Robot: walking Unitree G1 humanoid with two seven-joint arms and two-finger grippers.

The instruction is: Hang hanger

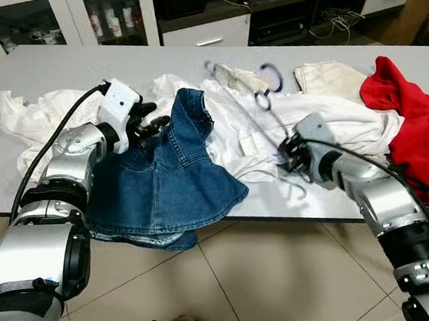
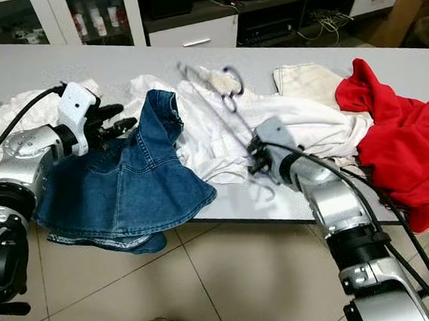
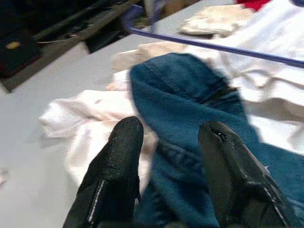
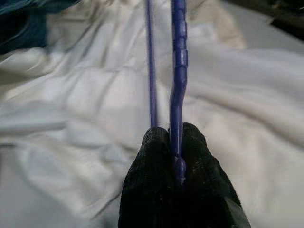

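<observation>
Denim garment [image 1: 163, 172], dark blue and stiffly folded, drapes off the grey table [image 1: 59, 69] edge; the left gripper [image 3: 168, 142] hovers over it, fingers apart. The right gripper [image 4: 176, 142] pinches a thin purple hanger [image 4: 178, 71] above crumpled white cloth [image 4: 76, 123].

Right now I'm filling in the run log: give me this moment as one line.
right gripper: shut on purple hanger | left gripper: open over denim garment | table: white clothes, red garment
</observation>
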